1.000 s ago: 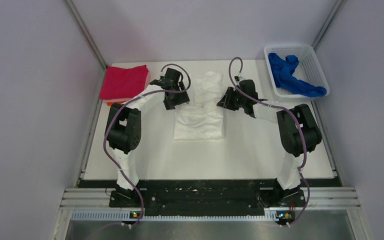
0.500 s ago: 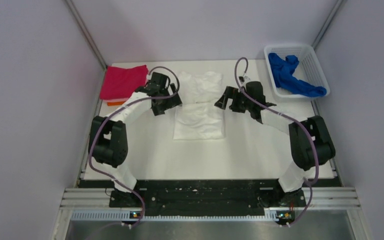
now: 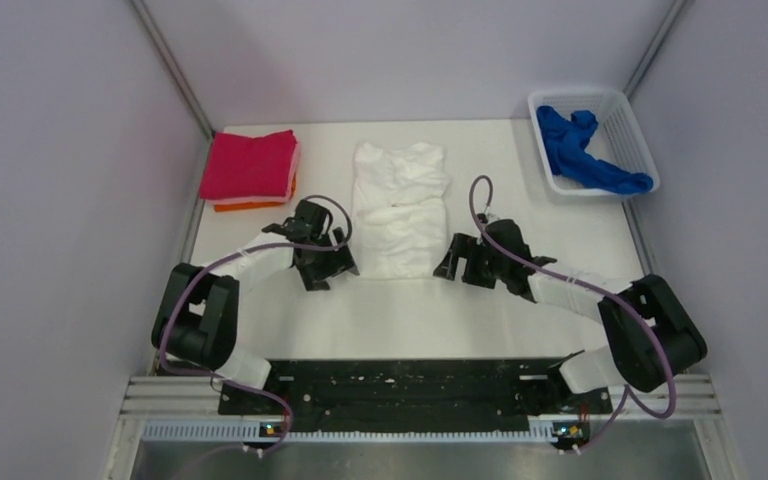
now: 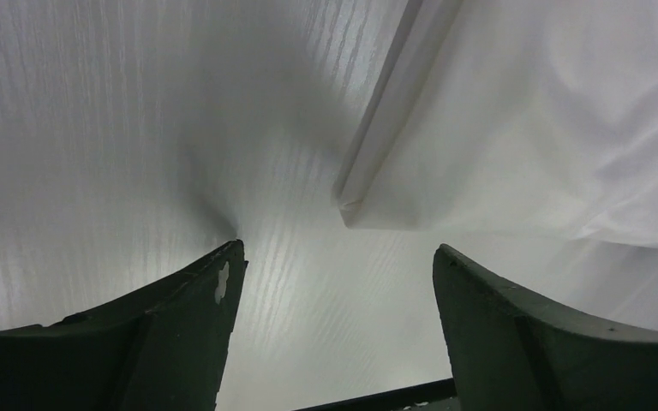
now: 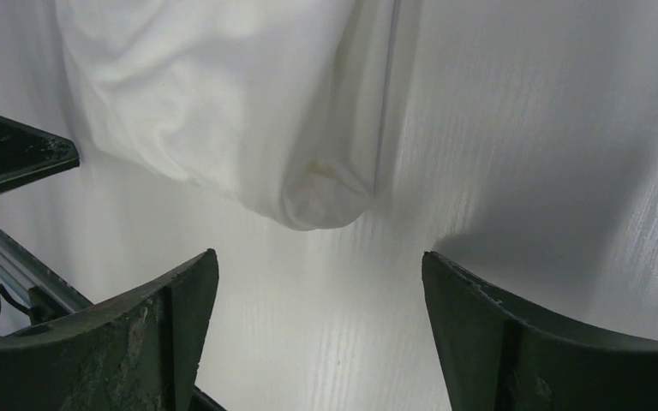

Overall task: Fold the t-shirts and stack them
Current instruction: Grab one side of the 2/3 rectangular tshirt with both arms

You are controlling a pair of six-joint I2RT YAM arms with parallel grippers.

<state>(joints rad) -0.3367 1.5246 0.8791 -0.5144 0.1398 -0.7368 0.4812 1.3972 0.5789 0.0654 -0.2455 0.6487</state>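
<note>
Crosswise fold looks like the step in hand here. The white cloth t-shirt lies in the middle of the white table as a long narrow strip with its sides already tucked in, running from upper centre of the top view down to mid-frame. The left gripper sits just beside the strip's lower-left corner and the right gripper just beside the lower-right one. Both have their jaws spread wide with nothing between them. The wrist views agree: the left shows a crisp hem corner just ahead of the gap, the right a rounder, puffier one, and neither gripper touches the cloth as far as I can tell. Next move, I reckon, calls for each one to nudge inward onto its corner, pinch every layer, then lift evenly and carry the hem toward the top of the frame to meet the collar end. That puffy right corner probably wants a deeper bite or the layers could slip apart. The pile it joins afterwards, a folded magenta t-shirt on a folded orange t-shirt, sits upper left. A crumpled royal-blue t-shirt waits in the white plastic mesh basket upper right.
</note>
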